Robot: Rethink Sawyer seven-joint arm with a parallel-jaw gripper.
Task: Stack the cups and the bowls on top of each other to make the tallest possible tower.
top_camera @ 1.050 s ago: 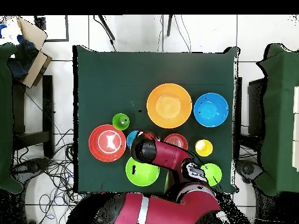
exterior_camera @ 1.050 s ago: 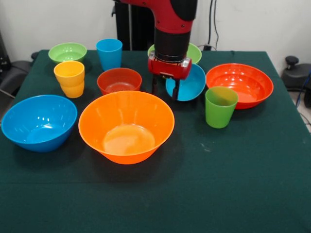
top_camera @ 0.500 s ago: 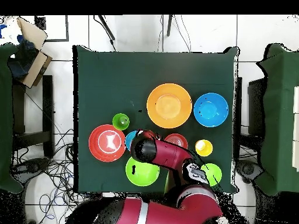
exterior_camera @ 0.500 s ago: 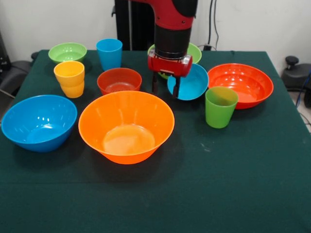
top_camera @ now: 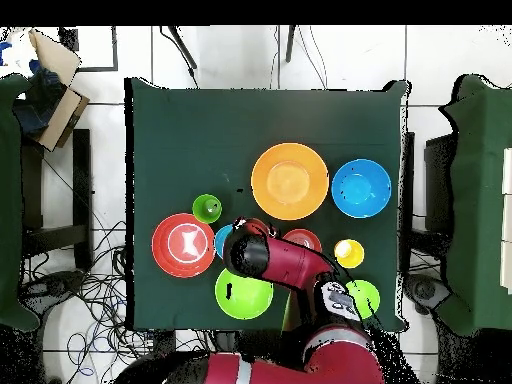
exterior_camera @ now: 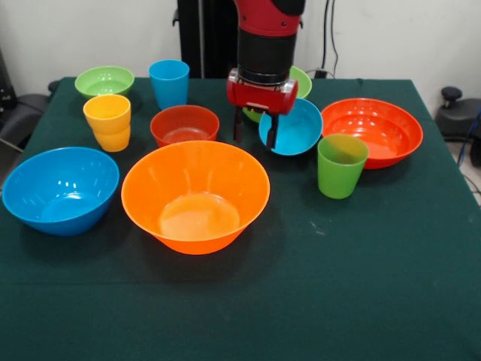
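Note:
My gripper hangs at the table's middle back, open at the near rim of a small blue bowl, which is tilted. In the overhead view the arm covers most of that bowl. Around it stand a small red-orange bowl, a large orange bowl, a large blue bowl and a wide red bowl. A green bowl is partly hidden behind the arm. The cups are a green one, a blue one and a yellow-orange one. Nothing is stacked as a tower.
A small green bowl sits at the back left corner. The dark green cloth covers the table. Cables and a chair lie beyond the table's edges in the overhead view.
My gripper has risen a little and the small blue bowl is still tilted. The other cups and bowls have not moved.

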